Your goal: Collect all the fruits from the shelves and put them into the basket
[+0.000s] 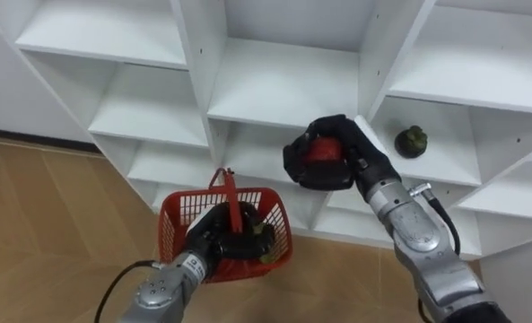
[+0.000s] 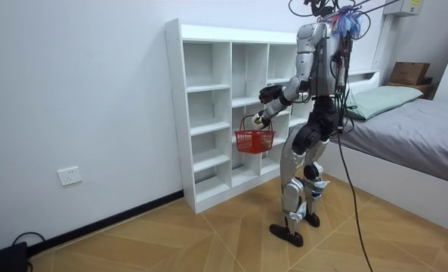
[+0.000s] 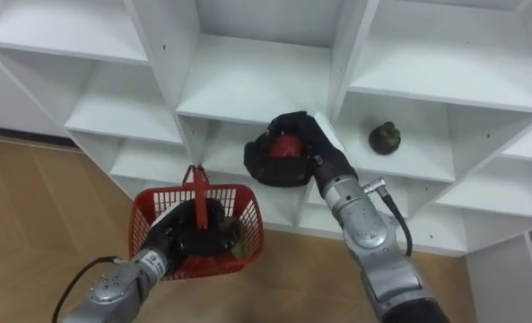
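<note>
**Red fruit gripped beside the basket**

Left eye view: the right robot hand (image 1: 346,148) is curled round a red fruit (image 1: 322,150). It holds it before the white closet (image 1: 283,85), up and right of the red basket (image 1: 171,215). The left robot hand (image 1: 213,238) grips the basket's handle (image 1: 231,190). A yellow-green thing (image 1: 264,235), perhaps fruit, lies inside. A dark green fruit (image 1: 411,141) sits on a shelf right of the raised hand, apart from it.

Room view: the robot stands upright on the wooden floor (image 2: 208,234) facing the closet, the basket hanging before it. A bed (image 2: 420,132) lies behind.
</note>
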